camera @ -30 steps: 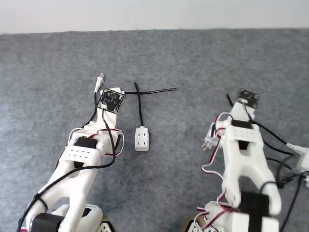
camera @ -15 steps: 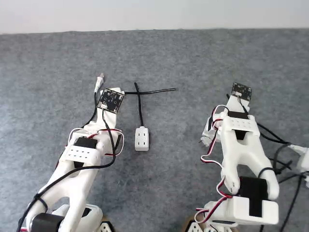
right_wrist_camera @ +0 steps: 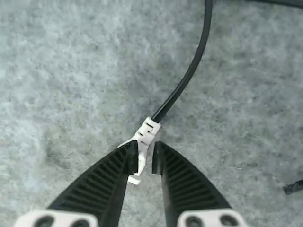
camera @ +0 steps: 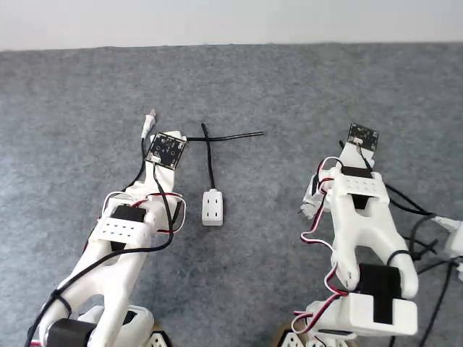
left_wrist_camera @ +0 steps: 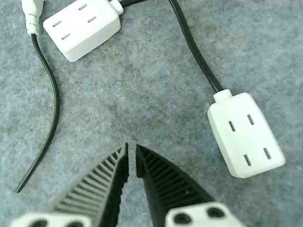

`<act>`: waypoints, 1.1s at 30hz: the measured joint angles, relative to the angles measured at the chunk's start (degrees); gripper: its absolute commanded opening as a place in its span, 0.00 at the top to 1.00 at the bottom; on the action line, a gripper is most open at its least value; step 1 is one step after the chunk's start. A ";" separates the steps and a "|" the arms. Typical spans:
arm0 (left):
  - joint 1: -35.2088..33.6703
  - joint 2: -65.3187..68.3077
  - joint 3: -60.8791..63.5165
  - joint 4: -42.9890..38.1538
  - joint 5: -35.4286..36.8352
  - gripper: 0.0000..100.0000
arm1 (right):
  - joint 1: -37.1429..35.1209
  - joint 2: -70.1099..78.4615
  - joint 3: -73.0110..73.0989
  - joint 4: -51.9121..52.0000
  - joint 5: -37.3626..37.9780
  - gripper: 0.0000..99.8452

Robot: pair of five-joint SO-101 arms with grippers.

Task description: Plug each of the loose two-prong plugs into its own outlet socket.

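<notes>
A white outlet socket [camera: 212,207] lies on the grey carpet between the arms, on a black cord [camera: 209,159]. From the left wrist it shows as the nearer socket [left_wrist_camera: 245,134]. A second socket [left_wrist_camera: 81,26] lies farther off, with a loose white plug [left_wrist_camera: 32,12] beside it, also seen as the plug [camera: 150,119] past the left arm. My left gripper [left_wrist_camera: 131,153] hangs shut over bare carpet between the two sockets, holding nothing. My right gripper [right_wrist_camera: 144,152] is slightly open around another white two-prong plug [right_wrist_camera: 143,137], whose black cord [right_wrist_camera: 189,71] trails away.
Grey carpet [camera: 289,87] covers the table up to a pale wall at the back. A thin black cable [camera: 228,136] lies crosswise behind the middle socket. Loose wires [camera: 427,217] hang by the right arm.
The right arm swung slightly left and forward between the earliest frame and half a second ago; it has kept still since. The left arm has not moved.
</notes>
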 measured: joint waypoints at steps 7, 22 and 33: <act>0.00 0.00 0.00 0.00 0.00 0.97 | 0.35 0.00 0.00 -1.23 -0.18 0.93; 0.00 0.00 0.00 0.00 0.00 0.97 | 1.05 0.00 0.00 -1.58 -1.32 0.93; 0.00 0.00 0.00 0.00 0.00 0.97 | 1.05 1.14 0.00 -3.52 -2.02 0.93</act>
